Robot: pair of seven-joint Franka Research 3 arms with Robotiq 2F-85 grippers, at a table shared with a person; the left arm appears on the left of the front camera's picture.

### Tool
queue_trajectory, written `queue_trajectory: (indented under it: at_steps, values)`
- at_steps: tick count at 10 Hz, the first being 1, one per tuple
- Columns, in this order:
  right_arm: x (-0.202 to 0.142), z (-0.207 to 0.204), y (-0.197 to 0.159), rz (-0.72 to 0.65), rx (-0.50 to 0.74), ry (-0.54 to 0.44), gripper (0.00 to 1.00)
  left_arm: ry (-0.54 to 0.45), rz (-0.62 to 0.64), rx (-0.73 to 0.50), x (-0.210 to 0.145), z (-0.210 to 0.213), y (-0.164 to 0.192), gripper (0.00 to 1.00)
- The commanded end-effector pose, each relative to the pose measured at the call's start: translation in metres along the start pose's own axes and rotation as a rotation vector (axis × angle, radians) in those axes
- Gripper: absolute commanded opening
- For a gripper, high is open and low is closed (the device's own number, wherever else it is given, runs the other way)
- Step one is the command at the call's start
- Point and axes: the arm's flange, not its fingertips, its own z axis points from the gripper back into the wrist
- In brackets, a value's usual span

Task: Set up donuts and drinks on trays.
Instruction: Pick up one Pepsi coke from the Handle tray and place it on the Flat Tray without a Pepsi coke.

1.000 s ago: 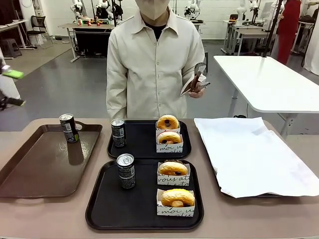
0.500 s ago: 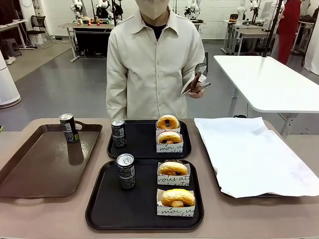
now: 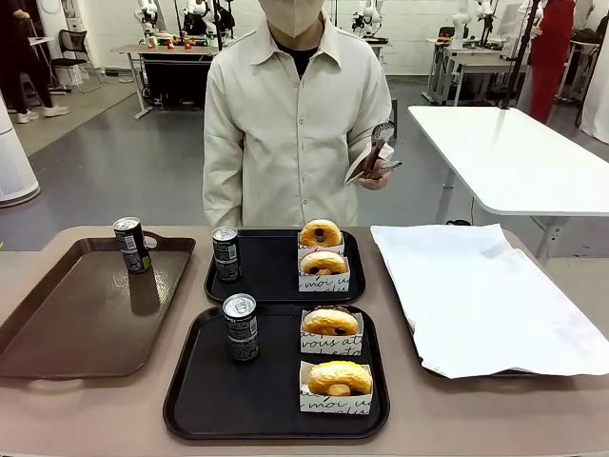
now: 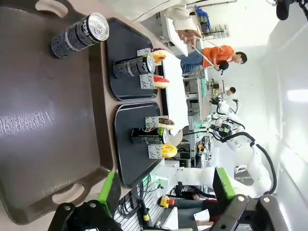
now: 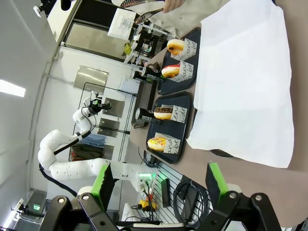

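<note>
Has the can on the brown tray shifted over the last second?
No. The can sits at the same spot by the far handle of the brown tray, same gap to the far black tray.

Black pincer (image 4: 163,195), green pads

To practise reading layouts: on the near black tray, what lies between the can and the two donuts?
Nothing: in the front view, bare tray floor separates the can from both donuts.
</note>
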Motion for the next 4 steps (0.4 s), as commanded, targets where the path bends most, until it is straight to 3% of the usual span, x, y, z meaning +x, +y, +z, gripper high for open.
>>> queue_trajectory:
  at_steps: [1,4]
  values:
    - [0.0027,-0.0007,0.0001,0.021,0.024,-0.023,1.0,-0.008,0.003,-0.017,-0.0042,0.0039,0.0023,1.0]
    - [0.0027,-0.0007,0.0001,0.021,0.024,-0.023,1.0,-0.008,0.003,-0.017,-0.0042,0.0039,0.0023,1.0]
